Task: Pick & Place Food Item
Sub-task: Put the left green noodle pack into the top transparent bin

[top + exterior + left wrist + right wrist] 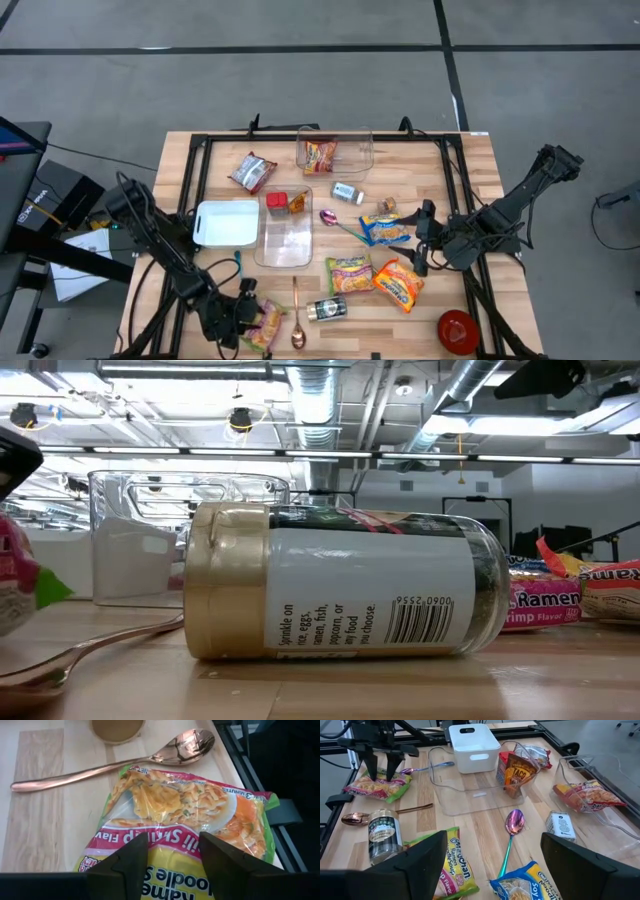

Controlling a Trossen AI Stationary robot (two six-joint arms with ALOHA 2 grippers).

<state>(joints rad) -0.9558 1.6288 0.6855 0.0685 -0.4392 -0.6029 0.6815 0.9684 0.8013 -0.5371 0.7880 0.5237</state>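
A shrimp ramen packet [185,805], yellow, orange and green, lies flat near the table's front edge, left of centre [266,325]. My left gripper [172,855] is open and points down over the packet's left end, one finger on either side of its printed middle; it also shows in the right wrist view [381,776]. My right gripper [492,865] is open and empty, above the table's right half [420,240], beside other noodle packets [398,282]. My left gripper's fingertips [132,857] stand down at the top face of the ramen packet near its left end [170,842], coming from above. The packet lies flat on the table. I cannot tell whether the fingertips touch it.
A copper spoon [100,767] and a gold-lidded jar on its side [340,580] lie just right of the packet. A white bin [226,223], two clear containers [288,238] and a red bowl [458,330] stand farther off. The black table frame [260,775] runs close by.
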